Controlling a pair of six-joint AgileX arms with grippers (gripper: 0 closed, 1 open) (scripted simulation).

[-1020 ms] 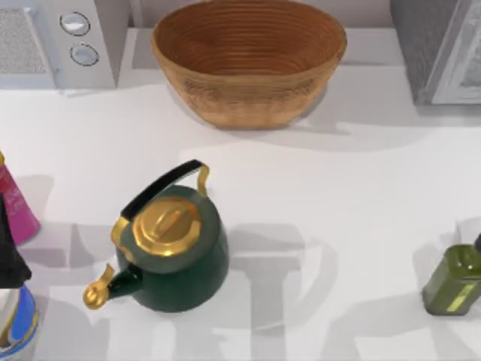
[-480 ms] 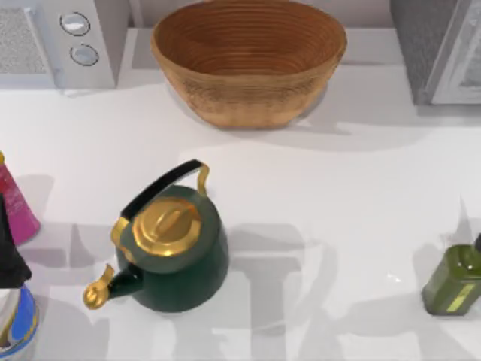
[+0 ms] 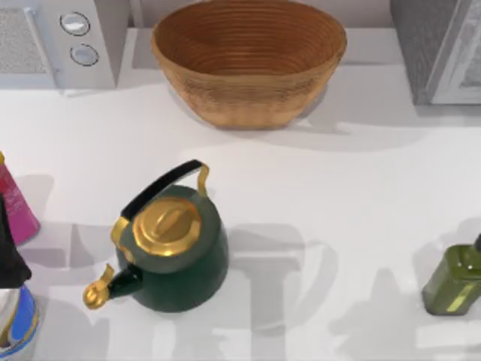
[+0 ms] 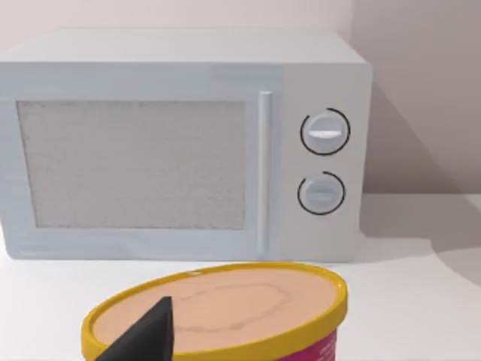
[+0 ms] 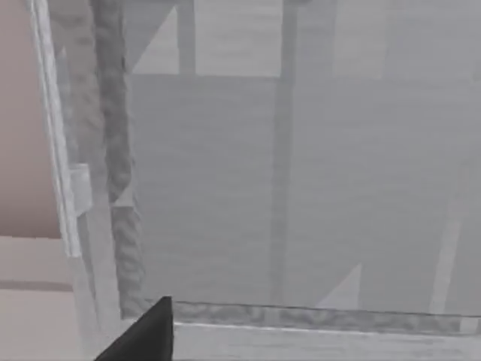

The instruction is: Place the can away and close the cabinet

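Only shadows by the table's (image 3: 338, 188) right edge got shifted. Right tool (image 5: 143, 335) is faced at the cabinet (image 5: 301, 188), left tool (image 4: 143, 338) parked at the left edge; grip can't be told for either.

Left gripper (image 4: 143, 338): matte black, one wedge-shaped fingertip with a sharp point. Right gripper (image 5: 146, 335): identical matte black wedge.

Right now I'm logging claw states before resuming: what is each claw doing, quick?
Left claw: one fingertip shows above a yellow-rimmed tub facing the microwave; state cannot be told.
Right claw: one fingertip shows before the cabinet; cannot be told.
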